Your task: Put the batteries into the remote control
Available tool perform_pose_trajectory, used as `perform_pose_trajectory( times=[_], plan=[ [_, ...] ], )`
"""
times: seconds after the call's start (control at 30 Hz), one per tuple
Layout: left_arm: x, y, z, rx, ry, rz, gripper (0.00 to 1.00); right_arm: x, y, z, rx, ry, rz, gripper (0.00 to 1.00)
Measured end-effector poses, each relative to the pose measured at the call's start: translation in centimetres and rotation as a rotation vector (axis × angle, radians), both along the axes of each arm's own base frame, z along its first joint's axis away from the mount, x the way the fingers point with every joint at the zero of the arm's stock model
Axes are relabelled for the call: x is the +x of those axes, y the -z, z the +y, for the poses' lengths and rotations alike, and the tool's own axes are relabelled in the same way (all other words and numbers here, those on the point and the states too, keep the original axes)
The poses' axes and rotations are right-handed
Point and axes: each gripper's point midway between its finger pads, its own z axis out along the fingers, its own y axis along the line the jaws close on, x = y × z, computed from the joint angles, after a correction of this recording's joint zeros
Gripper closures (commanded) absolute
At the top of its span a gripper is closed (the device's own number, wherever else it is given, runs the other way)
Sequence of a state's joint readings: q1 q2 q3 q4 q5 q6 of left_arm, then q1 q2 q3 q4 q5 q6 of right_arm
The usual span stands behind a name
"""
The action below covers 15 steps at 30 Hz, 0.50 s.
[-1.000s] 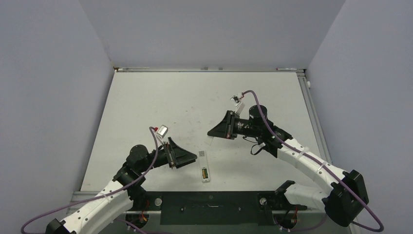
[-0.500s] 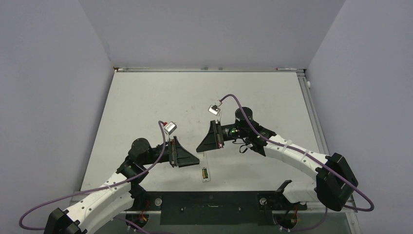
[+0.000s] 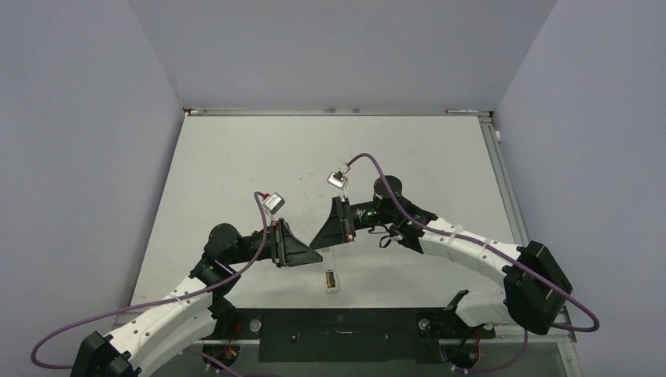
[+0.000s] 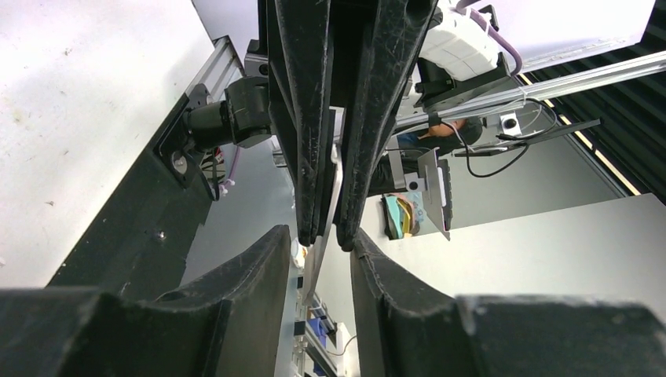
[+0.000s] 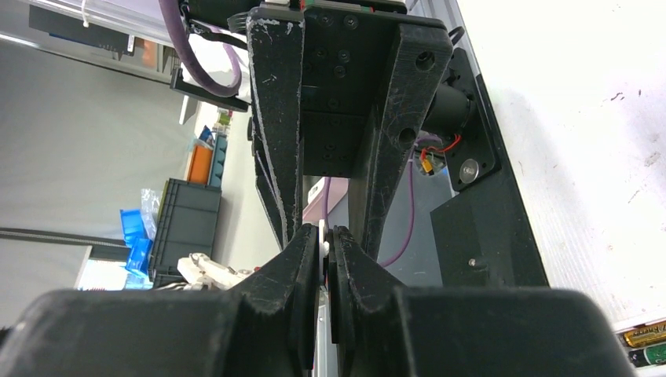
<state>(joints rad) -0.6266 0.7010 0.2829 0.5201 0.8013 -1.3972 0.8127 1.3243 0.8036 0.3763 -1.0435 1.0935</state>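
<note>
Table top (image 3: 236, 173): matt off-white; I read fine dark scuffs and specks.
Left gripper (image 4: 318, 242), right gripper (image 5: 323, 236): black matt plastic, grainy texture, pale scratches along edges.
White strip (image 5: 323, 228) between right gripper tips: thin, smooth plastic.
Remote control (image 3: 333, 288): white smooth plastic.
Batteries (image 5: 645, 344): glossy wrap, one gold, one dark.
Arm shells (image 3: 463, 247): white smooth plastic, slight sheen.
Cable (image 3: 361, 157): purple smooth jacket.
Edge rail (image 4: 224, 63): bare metal, dull sheen.
Base plate (image 3: 338, 326): black, matt from my view.
</note>
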Motion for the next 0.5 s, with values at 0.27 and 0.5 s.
perform_pose_trajectory(
  times=[0.27, 0.5],
  plan=[
    [-0.4, -0.29, 0.07, -0.015, 0.02, -0.016, 1.0, -0.05, 0.04, 0.09, -0.001, 0.004, 0.005, 0.91],
    [-0.46, -0.45, 0.13, -0.026, 0.016, -0.026, 1.0, 0.35, 0.62, 0.27, -0.028, 0.032, -0.002, 0.52]
  ],
)
